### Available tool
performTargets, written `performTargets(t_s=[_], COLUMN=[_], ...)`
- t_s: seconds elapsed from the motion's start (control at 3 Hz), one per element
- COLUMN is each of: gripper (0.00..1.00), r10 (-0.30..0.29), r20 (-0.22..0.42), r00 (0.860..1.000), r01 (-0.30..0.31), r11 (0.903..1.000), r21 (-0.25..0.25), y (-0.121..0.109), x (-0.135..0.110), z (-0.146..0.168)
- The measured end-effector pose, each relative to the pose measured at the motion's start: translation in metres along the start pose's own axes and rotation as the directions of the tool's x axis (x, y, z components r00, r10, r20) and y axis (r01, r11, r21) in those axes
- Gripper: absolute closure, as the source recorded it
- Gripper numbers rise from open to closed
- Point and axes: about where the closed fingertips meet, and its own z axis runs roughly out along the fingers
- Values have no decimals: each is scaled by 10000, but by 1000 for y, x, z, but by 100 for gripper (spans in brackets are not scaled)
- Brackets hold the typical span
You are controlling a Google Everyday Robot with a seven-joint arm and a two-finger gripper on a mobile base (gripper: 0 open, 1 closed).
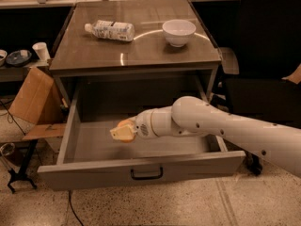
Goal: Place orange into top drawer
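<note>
Camera view shows the gripper [123, 133] releasing the orange [126, 123], low over the left floor of the open top drawer [94, 173]. The robot is already letting the fruit go at this height.

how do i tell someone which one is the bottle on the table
Start at the brown-topped table whose top drawer stands open, with the end effector over its floor. On the tabletop, toward the view's left, the bottle lies on its side; the white bowl beside it is round and upright.
</note>
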Motion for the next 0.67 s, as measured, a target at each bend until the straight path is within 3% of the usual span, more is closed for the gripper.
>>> performTargets(t_s=[0.33,0.67], gripper=[6,0], r10=[0,-1], r20=[-1,-2], r00=[10000,10000], r01=[0,1], r11=[10000,10000], r21=[0,-2], y=[0,0], x=[0,0], z=[0,0])
